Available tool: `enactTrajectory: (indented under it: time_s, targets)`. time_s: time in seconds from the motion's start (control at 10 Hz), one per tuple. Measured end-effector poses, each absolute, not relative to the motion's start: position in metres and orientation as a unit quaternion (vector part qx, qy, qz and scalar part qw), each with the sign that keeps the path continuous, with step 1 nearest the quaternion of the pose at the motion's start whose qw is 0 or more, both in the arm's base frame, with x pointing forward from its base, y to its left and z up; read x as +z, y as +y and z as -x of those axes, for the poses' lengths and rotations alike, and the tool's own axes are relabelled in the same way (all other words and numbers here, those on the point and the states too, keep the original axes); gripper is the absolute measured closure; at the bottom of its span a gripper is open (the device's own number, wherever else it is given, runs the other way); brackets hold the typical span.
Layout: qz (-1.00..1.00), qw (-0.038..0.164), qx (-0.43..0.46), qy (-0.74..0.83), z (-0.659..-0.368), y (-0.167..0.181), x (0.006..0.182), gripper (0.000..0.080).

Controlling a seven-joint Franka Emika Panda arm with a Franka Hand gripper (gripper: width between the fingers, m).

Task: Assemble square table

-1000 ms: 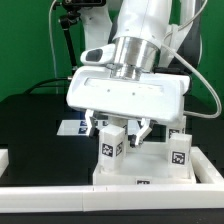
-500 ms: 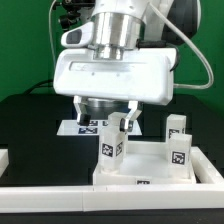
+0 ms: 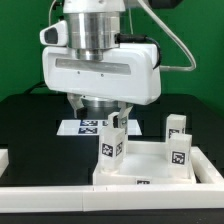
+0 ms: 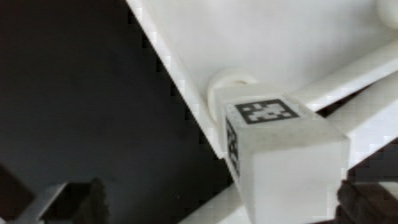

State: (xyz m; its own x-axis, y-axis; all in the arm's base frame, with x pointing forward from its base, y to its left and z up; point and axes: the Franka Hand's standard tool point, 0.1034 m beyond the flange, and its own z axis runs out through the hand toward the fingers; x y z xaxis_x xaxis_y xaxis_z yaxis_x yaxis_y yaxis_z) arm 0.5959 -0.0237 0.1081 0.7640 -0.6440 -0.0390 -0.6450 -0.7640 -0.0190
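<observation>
Green curtain backs a black bench [image 3: 30, 125]; near its front edge lies the square table [image 3: 150, 165], four leg posts standing on it. Since a moment ago the end effector [image 3: 108, 112] has risen off the left leg post [image 3: 111, 146], jaws apart, empty, so that post seems seated.

**Surfaces and finishes**

The square table panel [image 3: 150, 168] and its leg posts [image 3: 112, 147] are seen as smooth white plastic with a slight sheen; printed black-and-white tags are carried matt. The desk [image 3: 30, 120] is covered in matt black. The gripper [image 3: 103, 117] housing appears as glossy white plastic, its fingers [image 4: 71, 203] dark and dull.
</observation>
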Motion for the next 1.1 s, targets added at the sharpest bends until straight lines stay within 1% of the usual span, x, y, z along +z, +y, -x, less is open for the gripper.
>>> enactTrajectory:
  time_s: [0.1,0.3,0.4,0.7,0.8,0.9,1.1]
  targets:
    - [0.938,0.014,0.008,0.346,-0.597,-0.013,0.103,0.0151]
    - [0.937,0.004,0.009,0.348,-0.596,-0.005,0.093,0.0151]
    - [0.937,0.002,0.008,0.349,-0.597,-0.004,0.091,0.0151]
    - [0.936,-0.009,-0.008,0.352,-0.599,-0.011,0.076,0.0151]
    - [0.932,-0.009,-0.008,0.361,-0.599,-0.011,0.076,0.019]
    - [0.928,-0.008,-0.008,0.373,-0.599,-0.011,0.076,0.019]
    - [0.906,-0.008,-0.008,0.423,-0.599,-0.011,0.076,0.0514]
